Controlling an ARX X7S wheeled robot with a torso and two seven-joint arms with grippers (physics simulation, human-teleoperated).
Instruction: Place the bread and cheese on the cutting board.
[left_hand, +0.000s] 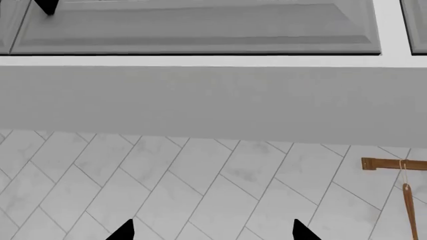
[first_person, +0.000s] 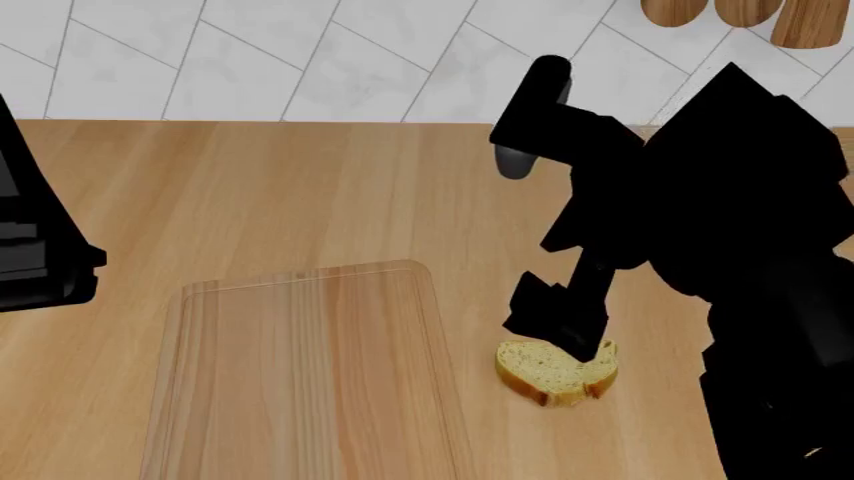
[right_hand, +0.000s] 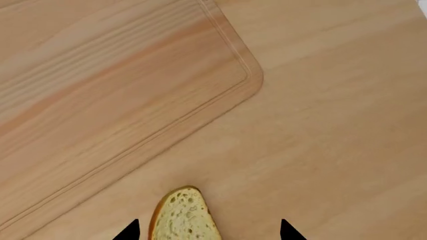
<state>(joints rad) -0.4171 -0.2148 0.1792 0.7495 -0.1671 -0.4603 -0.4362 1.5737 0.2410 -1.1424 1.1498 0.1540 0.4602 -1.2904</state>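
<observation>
At the far left of the head view a black part of the left arm (first_person: 34, 250) is seen over the counter (first_person: 307, 190), its end cut off by the frame. In the left wrist view the two fingers (left_hand: 125, 231) of the left gripper (left_hand: 212, 232) are spread wide with nothing between them; they are pointed at a white herringbone-tiled wall (left_hand: 200, 185) and a grey cabinet panel (left_hand: 193, 27), with a wooden rail (left_hand: 393, 164) at the edge of that view.

Further right, the cutting board (first_person: 307, 380) is laid flat on the counter, bare, its edge groove plainly visible. No writing, label or brand mark can be read on the board or on anything else shown.

Right of the board, near it but apart, the bread (first_person: 558, 370) lies flat on the counter. The right gripper (first_person: 558, 320) is held directly over the slice. In the right wrist view its fingers (right_hand: 288, 231) are set wide apart, with the slice beside the one finger and the other standing well clear; whether either tip touches the crust cannot be told. The cheese is not visible in any view.

At the upper right of the head view, wooden utensil ends (first_person: 727, 15) hang before the tiled wall.
</observation>
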